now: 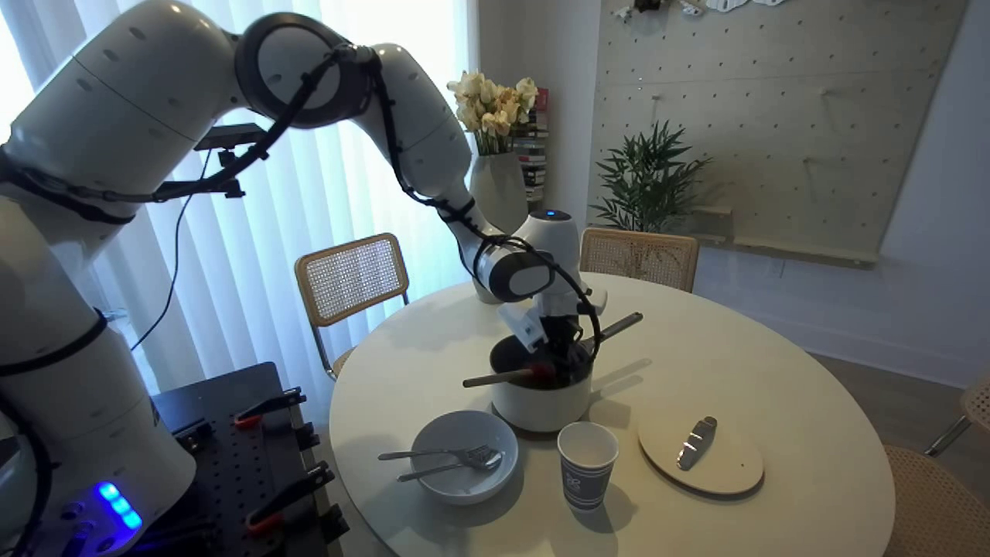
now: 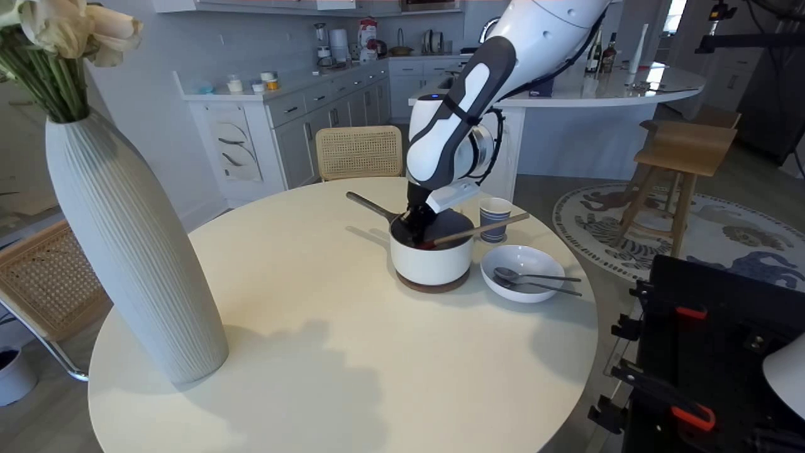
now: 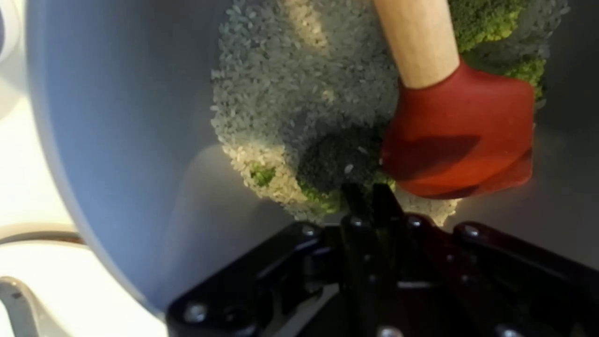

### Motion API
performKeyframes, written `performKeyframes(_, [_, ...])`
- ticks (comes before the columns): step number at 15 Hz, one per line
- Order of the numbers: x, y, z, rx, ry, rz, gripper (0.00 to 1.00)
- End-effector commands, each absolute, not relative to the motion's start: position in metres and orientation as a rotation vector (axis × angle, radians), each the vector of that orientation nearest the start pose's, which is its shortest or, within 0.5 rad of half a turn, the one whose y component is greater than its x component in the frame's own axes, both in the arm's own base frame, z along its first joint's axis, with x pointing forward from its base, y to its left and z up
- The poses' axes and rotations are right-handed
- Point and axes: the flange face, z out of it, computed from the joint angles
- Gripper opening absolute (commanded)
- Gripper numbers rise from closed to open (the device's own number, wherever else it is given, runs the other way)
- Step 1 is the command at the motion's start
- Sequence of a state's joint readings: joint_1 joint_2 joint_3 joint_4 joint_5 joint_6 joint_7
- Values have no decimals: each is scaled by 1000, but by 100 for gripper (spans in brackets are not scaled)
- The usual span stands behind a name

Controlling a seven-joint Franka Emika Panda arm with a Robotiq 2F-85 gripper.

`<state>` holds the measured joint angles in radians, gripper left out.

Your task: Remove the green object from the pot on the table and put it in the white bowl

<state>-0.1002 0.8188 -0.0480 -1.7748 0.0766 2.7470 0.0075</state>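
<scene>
The pot stands on the table in both exterior views; it is white outside and dark grey inside, with one long handle. In the wrist view its inner wall surrounds rice and several broccoli pieces. The green object is a dark broccoli floret in shadow at my fingertips. My gripper points down inside the pot, its fingers nearly together with a thin gap and green between them; it looks shut on the floret. In the exterior views the fingertips are hidden in the pot. The white bowl sits beside the pot, also seen here.
A spatula with a red head and wooden handle leans in the pot, close to my fingers. A fork and spoon lie in the bowl. A paper cup, a round board with a knife, and a tall vase are nearby.
</scene>
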Motion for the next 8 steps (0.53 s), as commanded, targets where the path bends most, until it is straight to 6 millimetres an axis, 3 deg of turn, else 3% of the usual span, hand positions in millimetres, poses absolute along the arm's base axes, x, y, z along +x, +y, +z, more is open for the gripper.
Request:
performKeyframes(1, [654, -91, 132, -3127, 326, -237, 2])
performKeyframes(8, [658, -79, 176, -3141, 291, -218, 1])
